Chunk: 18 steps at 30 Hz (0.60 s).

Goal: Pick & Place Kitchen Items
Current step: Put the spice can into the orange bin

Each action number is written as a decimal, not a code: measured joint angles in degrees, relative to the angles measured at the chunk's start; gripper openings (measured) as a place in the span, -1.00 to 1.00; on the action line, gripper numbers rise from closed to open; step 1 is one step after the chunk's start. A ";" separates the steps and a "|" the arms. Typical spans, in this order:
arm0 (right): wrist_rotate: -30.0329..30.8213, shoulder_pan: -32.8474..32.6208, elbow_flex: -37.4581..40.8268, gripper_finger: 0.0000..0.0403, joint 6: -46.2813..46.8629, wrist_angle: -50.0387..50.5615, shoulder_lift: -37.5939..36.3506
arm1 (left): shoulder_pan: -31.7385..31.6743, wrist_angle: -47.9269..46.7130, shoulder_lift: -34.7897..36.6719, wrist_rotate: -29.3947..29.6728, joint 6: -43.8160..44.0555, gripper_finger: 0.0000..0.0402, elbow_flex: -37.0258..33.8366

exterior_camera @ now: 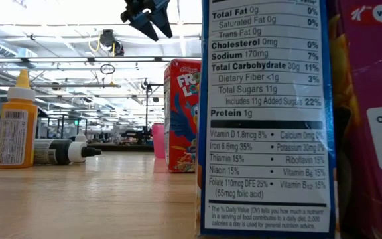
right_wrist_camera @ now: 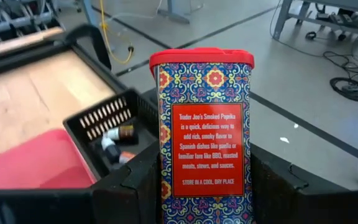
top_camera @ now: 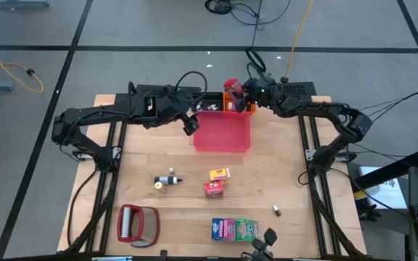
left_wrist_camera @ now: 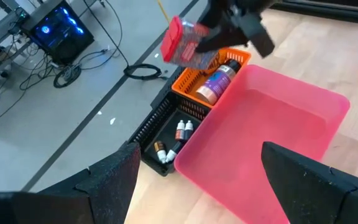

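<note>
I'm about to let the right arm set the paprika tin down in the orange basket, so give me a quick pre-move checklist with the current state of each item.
1. Right gripper shut on the paprika tin: ok.
2. Tin upright, red lid on top: no, it is tipped well over.
3. Tin over the orange basket: ok, it hangs just above.
4. Free room in basket: cannot tell; a purple-labelled jar already lies there.
5. Left gripper open, over the pink tray's corner, apart from the basket: ok.
</note>
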<state>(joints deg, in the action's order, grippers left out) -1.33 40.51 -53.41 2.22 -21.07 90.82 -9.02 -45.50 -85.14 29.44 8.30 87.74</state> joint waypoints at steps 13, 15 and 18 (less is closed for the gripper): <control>1.33 1.27 0.00 -0.13 -3.36 -3.89 6.39 | -0.02 3.19 -0.02 -4.00 0.04 0.67 0.00; 1.27 1.20 0.00 -0.13 -3.35 -4.48 7.56 | -0.02 3.19 -0.02 -4.03 0.06 0.67 0.00; 1.19 1.16 0.00 -0.13 -3.35 -6.74 9.20 | -0.02 3.22 -0.02 -4.09 0.60 0.67 0.00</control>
<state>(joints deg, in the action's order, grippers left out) -0.14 41.67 -53.41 -1.13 -27.81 100.02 -9.04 -42.28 -85.17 25.34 8.90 87.74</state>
